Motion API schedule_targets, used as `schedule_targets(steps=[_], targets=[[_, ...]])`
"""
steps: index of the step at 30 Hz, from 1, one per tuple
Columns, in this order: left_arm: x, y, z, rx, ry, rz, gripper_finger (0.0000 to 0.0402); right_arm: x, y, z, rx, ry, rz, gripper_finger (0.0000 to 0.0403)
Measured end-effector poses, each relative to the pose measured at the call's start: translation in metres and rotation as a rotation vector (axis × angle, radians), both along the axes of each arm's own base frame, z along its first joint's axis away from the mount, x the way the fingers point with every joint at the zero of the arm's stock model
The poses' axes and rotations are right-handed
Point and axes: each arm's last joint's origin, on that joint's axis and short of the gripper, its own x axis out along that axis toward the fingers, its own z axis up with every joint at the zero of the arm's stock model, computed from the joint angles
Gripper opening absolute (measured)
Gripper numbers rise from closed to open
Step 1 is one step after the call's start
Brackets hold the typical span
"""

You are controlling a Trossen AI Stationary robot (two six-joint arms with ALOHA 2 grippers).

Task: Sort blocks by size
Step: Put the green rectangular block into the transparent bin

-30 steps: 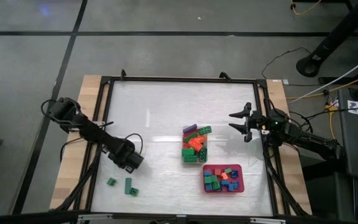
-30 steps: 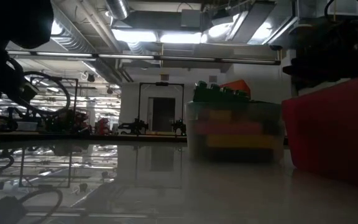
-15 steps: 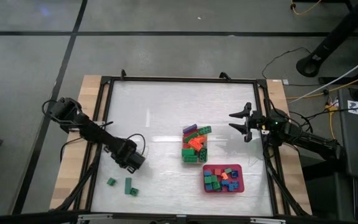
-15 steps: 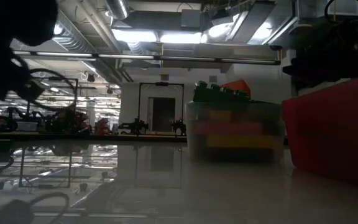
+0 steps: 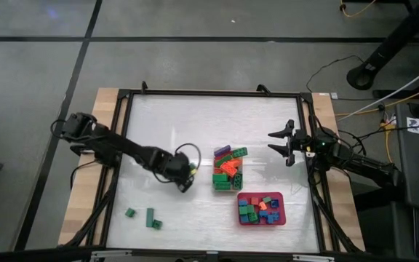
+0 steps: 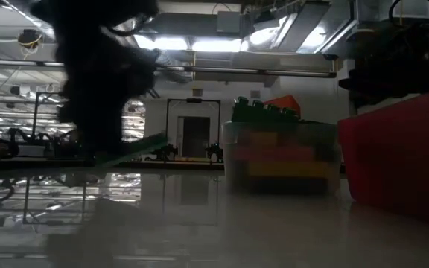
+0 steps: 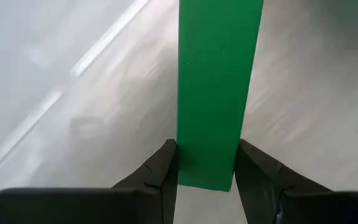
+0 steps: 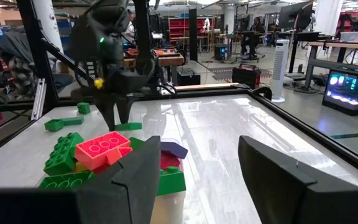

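We look down on a pale, glossy table (image 5: 195,131) framed in black, with wooden strips along both sides and a grey floor around it. In the right wrist view the room beyond shows benches, racks and lit screens.

Near the middle stands a clear tub (image 5: 226,175) heaped with blocks (image 5: 228,164): green, red, orange and purple ones rise above its rim, and a red studded brick (image 8: 102,149) lies on top beside a green one (image 8: 62,153). Just beside the tub, toward the near right corner, sits a red tray (image 5: 261,209) filled with short blocks in green, blue and red. Well apart, near the front left edge, three loose green blocks lie on the table: two small ones and a longer one (image 5: 151,217).

The left gripper (image 5: 185,180) reaches in from the left edge and hangs just left of the tub. We see its fingers (image 7: 160,177) clamped on a long green bar (image 7: 218,87), which sticks out forward between them above the table surface. From the low view the bar (image 6: 129,152) slants under the dark arm.

The right gripper (image 5: 283,143) waits near the right edge of the table, to the right of the tub, its jaws spread wide and empty.
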Motion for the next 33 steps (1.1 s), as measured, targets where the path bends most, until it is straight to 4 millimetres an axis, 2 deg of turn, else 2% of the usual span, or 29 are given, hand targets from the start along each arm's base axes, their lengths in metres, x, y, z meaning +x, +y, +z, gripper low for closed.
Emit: schedule_targets(steps=[8,21,25,33], targets=[[0.035,0.032,0.017,0.016,-0.304,-0.123,0.0117,0.0,0.0,0.0,0.0,0.0,0.0,0.0214],[0.062,0.079,0.041,0.22,-0.641,-0.216,0.0123,0.0,0.0,0.0,0.0,0.0,0.0,0.0214],[0.069,0.083,0.036,0.276,-0.676,-0.258,0.0124,0.0,0.0,0.0,0.0,0.0,0.0,0.0214],[0.074,0.082,0.017,0.344,-0.6,-0.362,0.0124,0.0,0.0,0.0,0.0,0.0,0.0,0.0214]])
